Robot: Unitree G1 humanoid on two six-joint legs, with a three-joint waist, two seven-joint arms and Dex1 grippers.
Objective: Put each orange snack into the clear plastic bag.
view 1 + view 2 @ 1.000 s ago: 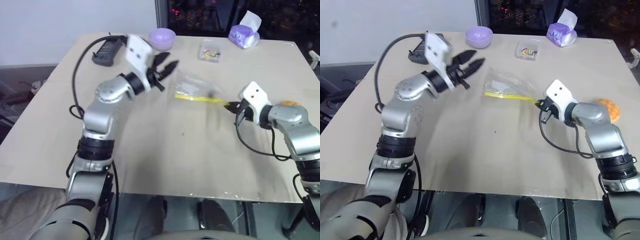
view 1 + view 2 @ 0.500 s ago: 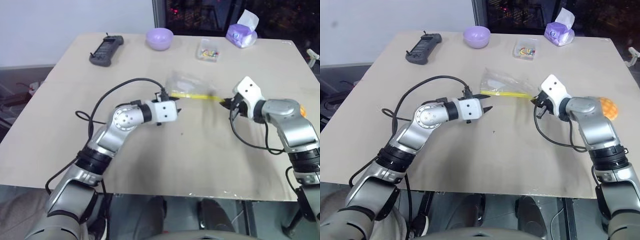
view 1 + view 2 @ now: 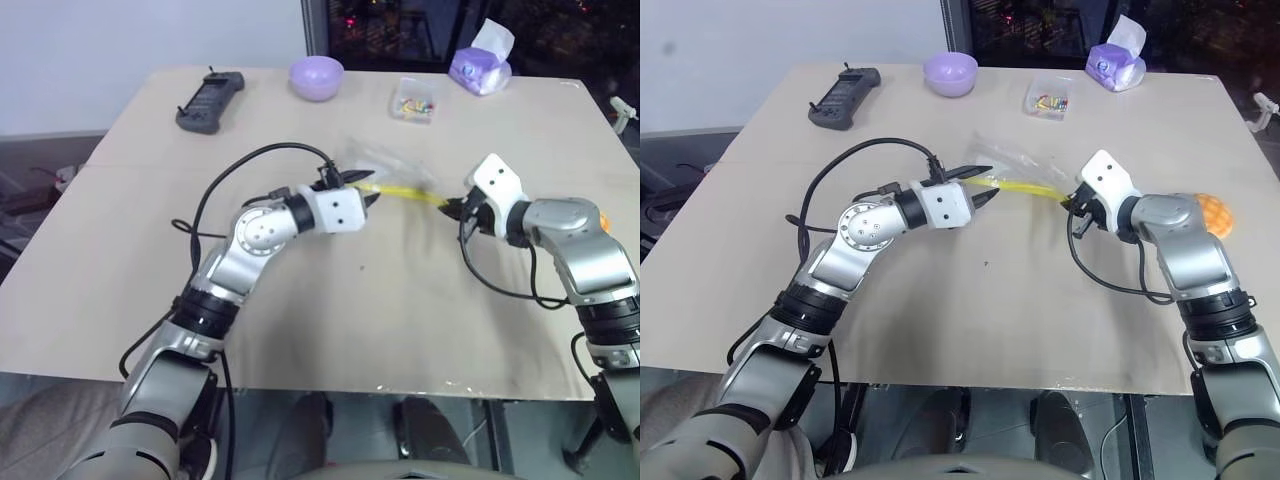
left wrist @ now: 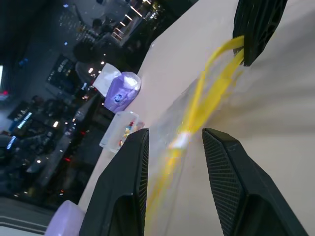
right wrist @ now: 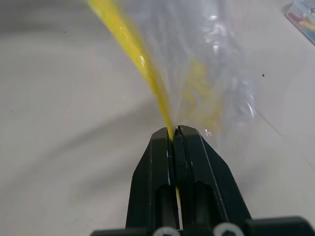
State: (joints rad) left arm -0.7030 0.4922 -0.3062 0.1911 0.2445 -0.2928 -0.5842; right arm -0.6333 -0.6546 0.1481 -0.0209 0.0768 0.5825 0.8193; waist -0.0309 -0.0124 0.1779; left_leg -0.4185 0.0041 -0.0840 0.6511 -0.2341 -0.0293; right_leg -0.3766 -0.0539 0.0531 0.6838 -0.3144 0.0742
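The right hand (image 3: 1076, 205) pinches the bag's (image 3: 1015, 165) yellow strip. The left hand (image 3: 366, 190), fingers spread, should close on one lip only, then pull it open for the bun (image 3: 1215, 213).

Clear plastic bag (image 3: 1012, 170) mid-table; orange snack (image 3: 1215, 213) at right.

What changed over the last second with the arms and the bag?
The left gripper came down from above the table and now sits open at the yellow seal strip of the clear plastic bag, not yet gripping it. The right gripper stayed shut on the strip's other end. The orange snack stayed put.
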